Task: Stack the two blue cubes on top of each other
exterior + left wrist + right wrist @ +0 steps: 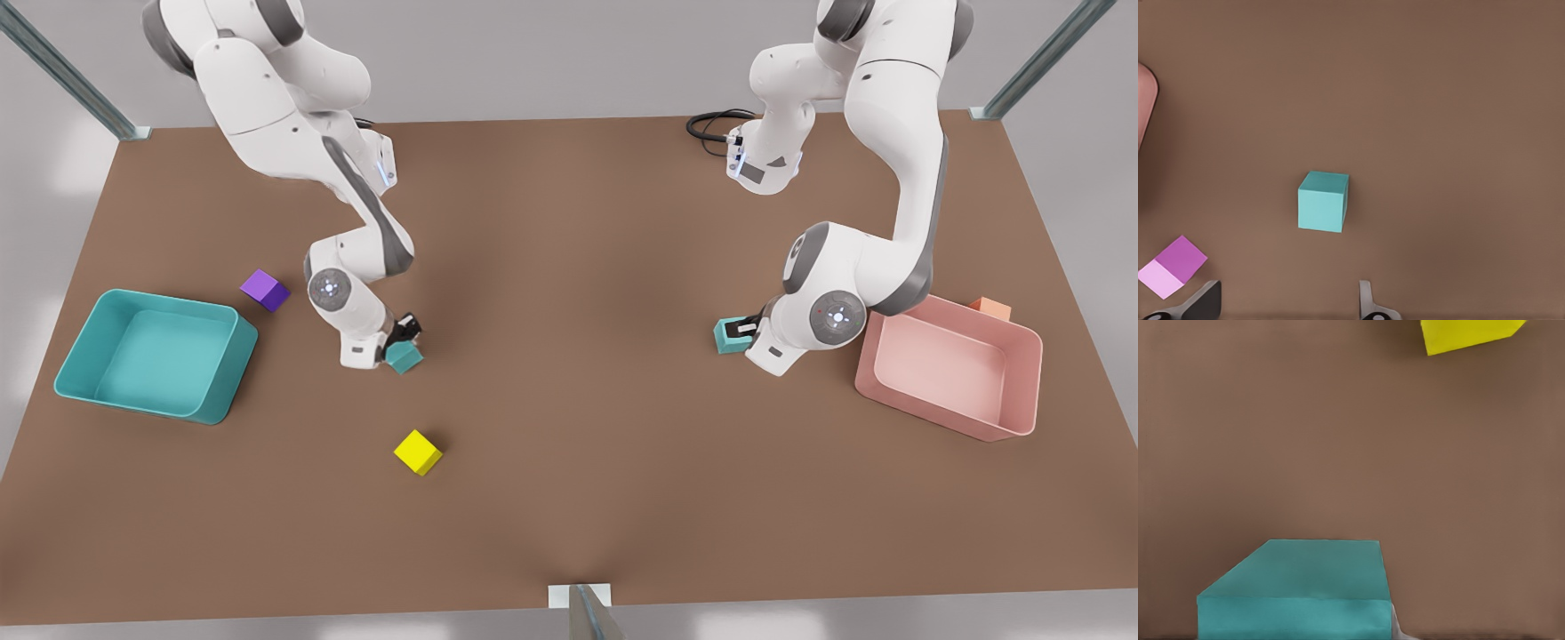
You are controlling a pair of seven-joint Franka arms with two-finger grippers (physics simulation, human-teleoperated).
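Observation:
One blue cube lies left of centre in the front view, and my right gripper is shut on it. In the right wrist view this cube looms large, with a grey fingertip pressed against its side. The other blue cube sits beside the pink tray on the front view's right, with my left gripper right at it. In the left wrist view that cube stands on the table beyond the fingertips, and the left gripper is open wide.
A teal tray and a purple cube are at the front view's left. A yellow cube lies nearer the front edge. The pink tray has an orange cube behind it. A magenta cube shows beside the left fingers.

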